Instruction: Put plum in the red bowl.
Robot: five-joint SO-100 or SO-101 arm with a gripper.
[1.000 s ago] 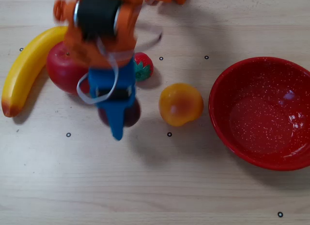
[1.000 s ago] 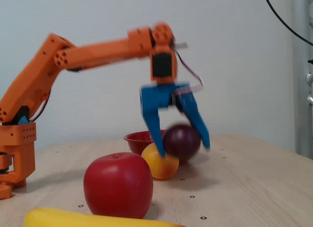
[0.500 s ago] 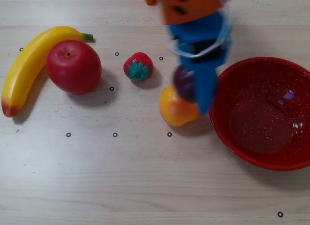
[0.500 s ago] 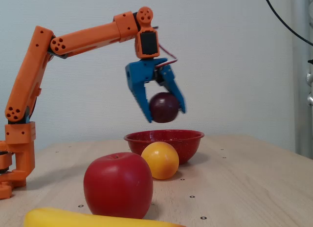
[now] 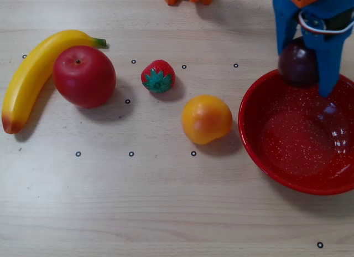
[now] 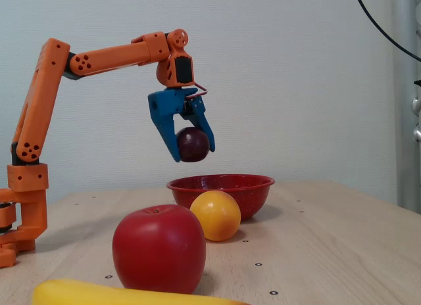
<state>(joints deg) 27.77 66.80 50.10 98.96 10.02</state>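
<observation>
1. Plum [image 5: 297, 65] clamped between blue jaws of gripper [image 5: 306, 74], held in air, clear of table [image 5: 166, 201].
2. Jaws closed only to fruit's width, nothing else in grip.
3. Red bowl [image 5: 260, 157] below; overhead view puts plum over bowl's far rim, not centre.
4. Fixed view: plum [image 6: 193, 144] well above bowl [image 6: 220, 187], toward its left edge.
5. Probably needs shift toward bowl's middle before release.
6. Orange [image 5: 206, 119] just beside bowl, out of drop path.

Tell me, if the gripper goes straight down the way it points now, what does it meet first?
Most likely the red bowl: the gripper, shut on the plum, hangs above its rim. The overhead view suggests the far edge, though depth is unclear.
</observation>
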